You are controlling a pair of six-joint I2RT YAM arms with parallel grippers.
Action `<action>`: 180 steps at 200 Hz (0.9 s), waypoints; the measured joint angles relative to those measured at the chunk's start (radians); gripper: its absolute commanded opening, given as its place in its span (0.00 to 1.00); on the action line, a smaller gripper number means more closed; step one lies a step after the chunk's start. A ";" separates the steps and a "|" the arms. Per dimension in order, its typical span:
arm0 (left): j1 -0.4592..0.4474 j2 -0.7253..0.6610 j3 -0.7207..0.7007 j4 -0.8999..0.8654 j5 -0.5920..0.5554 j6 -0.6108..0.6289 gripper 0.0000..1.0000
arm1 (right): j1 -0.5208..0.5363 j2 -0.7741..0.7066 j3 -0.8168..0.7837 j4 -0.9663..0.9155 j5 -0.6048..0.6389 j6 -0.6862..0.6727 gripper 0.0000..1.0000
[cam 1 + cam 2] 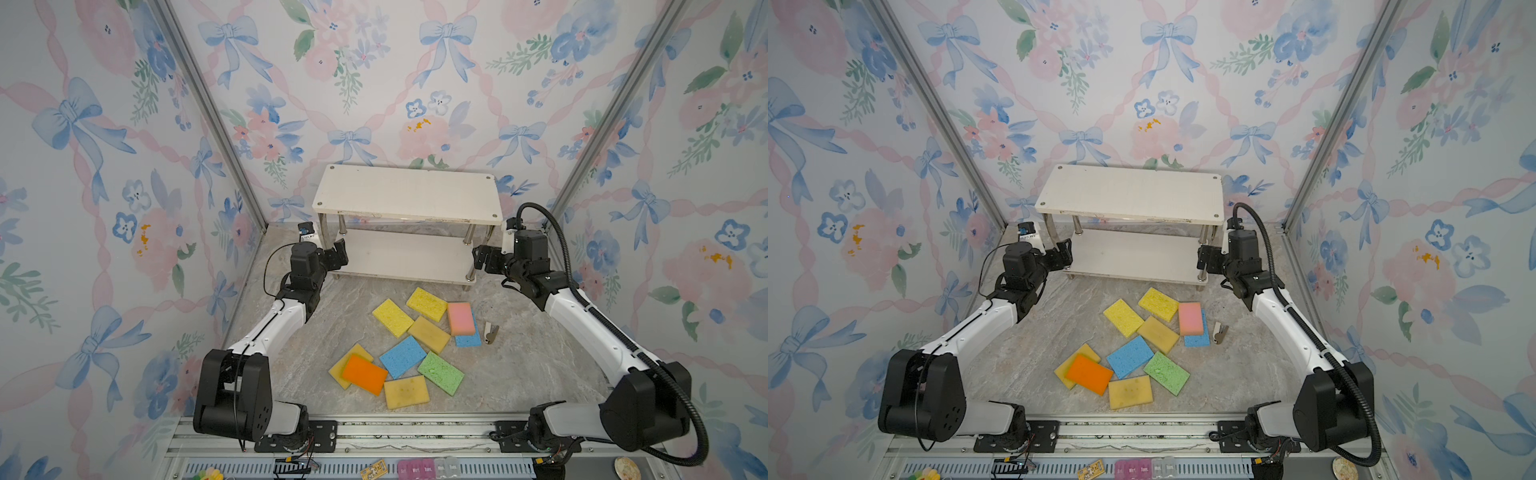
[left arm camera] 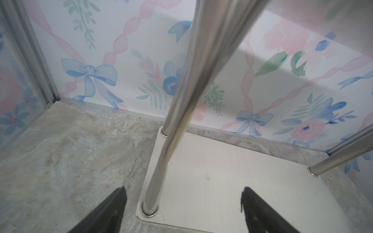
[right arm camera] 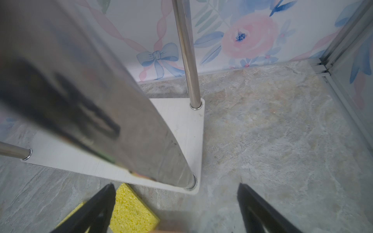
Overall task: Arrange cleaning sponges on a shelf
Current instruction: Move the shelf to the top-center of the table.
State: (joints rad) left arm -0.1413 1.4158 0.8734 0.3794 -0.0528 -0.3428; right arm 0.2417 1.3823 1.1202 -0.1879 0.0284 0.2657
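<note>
The shelf [image 1: 407, 195] [image 1: 1129, 193] stands at the back of the table, with both white boards bare. Several cleaning sponges lie loose in front of it, among them bright yellow [image 1: 392, 318], pink [image 1: 461, 318], blue [image 1: 402, 356], green [image 1: 441, 372] and orange [image 1: 365, 375] ones. My left gripper [image 1: 340, 249] [image 2: 183, 189] is open, its fingers either side of the front left leg [image 2: 181, 100], apart from it. At the other end my right gripper [image 1: 478, 257] [image 3: 175, 185] is open around the front right leg [image 3: 141, 141]. A yellow sponge [image 3: 129, 209] lies below it.
A small grey clip [image 1: 490, 332] lies right of the pink sponge. Papered walls with metal corner posts close in the table on three sides, near the shelf's ends. A metal rail [image 1: 415, 432] runs along the front edge.
</note>
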 measured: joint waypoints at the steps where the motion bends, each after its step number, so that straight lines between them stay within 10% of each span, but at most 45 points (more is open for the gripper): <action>1: 0.000 0.002 0.000 0.002 -0.001 0.002 0.87 | 0.000 0.003 0.000 0.003 0.001 0.000 0.93; 113: 0.013 0.214 0.072 0.348 -0.010 0.097 0.67 | -0.012 0.149 0.021 0.208 0.034 -0.032 0.70; 142: 0.013 0.224 0.107 0.362 0.000 0.122 0.46 | -0.016 0.174 0.029 0.231 -0.009 0.028 0.45; 180: 0.016 0.230 0.122 0.373 0.010 0.132 0.31 | -0.018 0.184 0.032 0.237 -0.028 0.044 0.43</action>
State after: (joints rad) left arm -0.1249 1.6463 0.9958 0.7521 -0.0425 -0.2104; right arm 0.2241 1.5661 1.1519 0.0490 0.0002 0.3096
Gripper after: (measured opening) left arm 0.355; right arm 0.436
